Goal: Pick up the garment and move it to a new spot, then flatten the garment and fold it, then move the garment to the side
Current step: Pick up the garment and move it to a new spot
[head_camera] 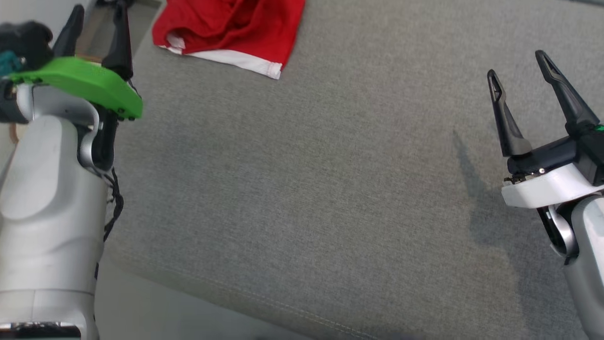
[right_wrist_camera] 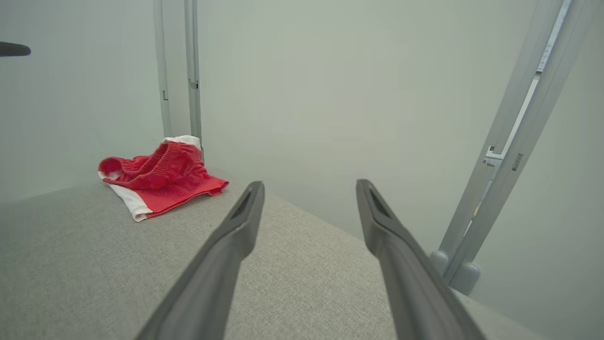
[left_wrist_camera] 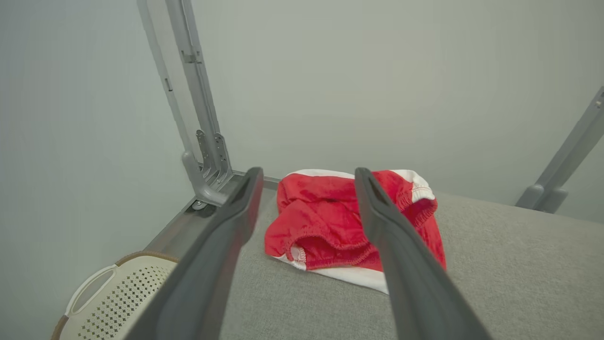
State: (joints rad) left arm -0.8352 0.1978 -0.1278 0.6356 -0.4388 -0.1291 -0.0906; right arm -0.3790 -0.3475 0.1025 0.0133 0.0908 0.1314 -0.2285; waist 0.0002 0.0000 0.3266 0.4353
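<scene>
The garment is a pair of red shorts with white trim, crumpled at the far left of the grey fabric surface. In the left wrist view the garment lies ahead between the fingers, a short way off. My left gripper stands open at the upper left, just left of the garment and apart from it, nothing between its fingers. My right gripper is open and empty at the right, far from the garment, which lies at the left of the right wrist view.
A cream perforated basket sits below the surface's left edge. Grey metal frame posts rise at the far left corner, and another post stands at the right. Pale walls stand close behind.
</scene>
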